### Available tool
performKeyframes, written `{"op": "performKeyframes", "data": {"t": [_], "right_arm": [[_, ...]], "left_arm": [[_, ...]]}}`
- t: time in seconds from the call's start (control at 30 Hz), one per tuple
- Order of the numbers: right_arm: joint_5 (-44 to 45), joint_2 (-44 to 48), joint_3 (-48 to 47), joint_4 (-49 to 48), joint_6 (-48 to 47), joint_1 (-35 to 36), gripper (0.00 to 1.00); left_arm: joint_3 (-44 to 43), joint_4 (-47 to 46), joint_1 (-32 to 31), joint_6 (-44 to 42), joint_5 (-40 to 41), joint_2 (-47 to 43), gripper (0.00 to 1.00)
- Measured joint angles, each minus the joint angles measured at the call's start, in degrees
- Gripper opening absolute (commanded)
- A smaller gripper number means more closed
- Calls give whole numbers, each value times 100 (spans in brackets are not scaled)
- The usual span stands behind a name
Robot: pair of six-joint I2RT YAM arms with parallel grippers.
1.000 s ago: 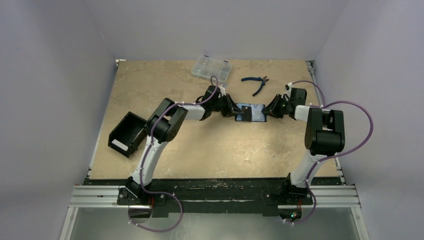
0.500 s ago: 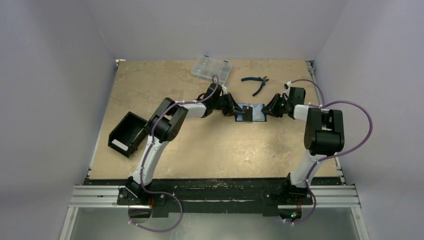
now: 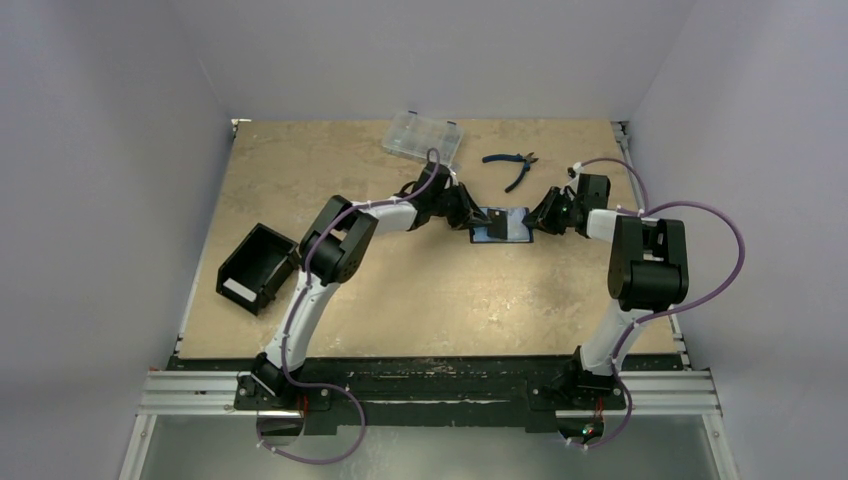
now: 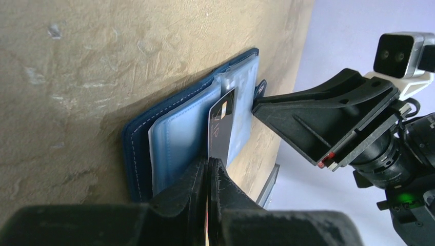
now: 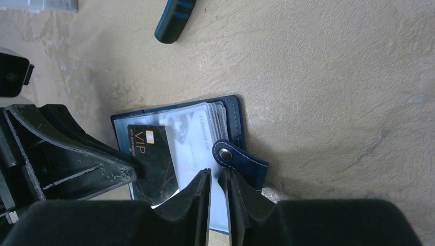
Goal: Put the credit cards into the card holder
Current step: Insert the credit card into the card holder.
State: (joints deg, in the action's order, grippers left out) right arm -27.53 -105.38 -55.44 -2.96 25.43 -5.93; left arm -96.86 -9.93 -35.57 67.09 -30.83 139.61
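The card holder (image 3: 505, 226), a navy-blue wallet, lies open in the middle of the table with its clear sleeves up. My left gripper (image 3: 470, 222) is at its left edge, shut on a black credit card (image 4: 221, 128) marked VIP. The card's far end lies over the sleeves (image 5: 197, 133). My right gripper (image 3: 534, 222) is at the holder's right edge, next to the snap tab (image 5: 241, 161). Its jaws stand almost together with a clear sleeve's edge between them. In the right wrist view the card (image 5: 154, 159) runs under the left gripper's finger (image 5: 77, 164).
Blue-handled pliers (image 3: 512, 165) lie just beyond the wallet. A clear compartment case (image 3: 422, 137) stands at the back. A black open-topped box (image 3: 255, 267) sits at the left near the left arm's elbow. The table's right edge is close behind the right arm.
The left wrist has shifted slightly away from the bases and toward the wallet, carrying the card with it. The right arm and the wallet have barely moved.
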Motion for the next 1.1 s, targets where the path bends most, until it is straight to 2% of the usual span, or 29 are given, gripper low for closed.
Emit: {"op": "performKeyframes", "data": {"t": [0.37, 0.67, 0.93, 1.1], "right_arm": [[0, 0, 0, -7, 0, 28, 24], [0, 0, 0, -7, 0, 31, 24], [0, 0, 0, -7, -2, 28, 24], [2, 0, 0, -7, -2, 26, 24]], "left_arm": [[72, -555, -109, 256, 507, 26, 0], [149, -1058, -238, 354, 577, 184, 0], [-616, -286, -369, -706, 581, 356, 0], [-942, -125, -372, -911, 505, 549, 0]]}}
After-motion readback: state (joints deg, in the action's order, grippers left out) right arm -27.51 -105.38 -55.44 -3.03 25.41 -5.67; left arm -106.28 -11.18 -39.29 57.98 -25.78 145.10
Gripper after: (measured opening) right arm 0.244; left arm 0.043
